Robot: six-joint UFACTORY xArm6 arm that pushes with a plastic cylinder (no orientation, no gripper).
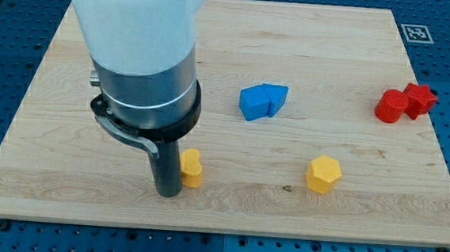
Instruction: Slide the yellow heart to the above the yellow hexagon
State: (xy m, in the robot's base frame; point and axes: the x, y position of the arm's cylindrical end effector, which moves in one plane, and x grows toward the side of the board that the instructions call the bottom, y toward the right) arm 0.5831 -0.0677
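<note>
Camera view showed my tip (167,192) pressed against the left side of the yellow heart (193,168) near the wooden board's (62,186) bottom edge; being a bare rod, it grasped nothing. The yellow hexagon (323,174) sat well to the view's right at about the same height. Contact seemed made, though the rod hid part of the heart. Nearly the whole slide rightward and upward remained.

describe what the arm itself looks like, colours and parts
The arm is a wide white cylinder at the view's top, then a dark grey metal band with a thin pale ring. Below sits a black collar with a curved dark grey bracket. It ends in a straight dark rod; my tip is blunt and round.
</note>
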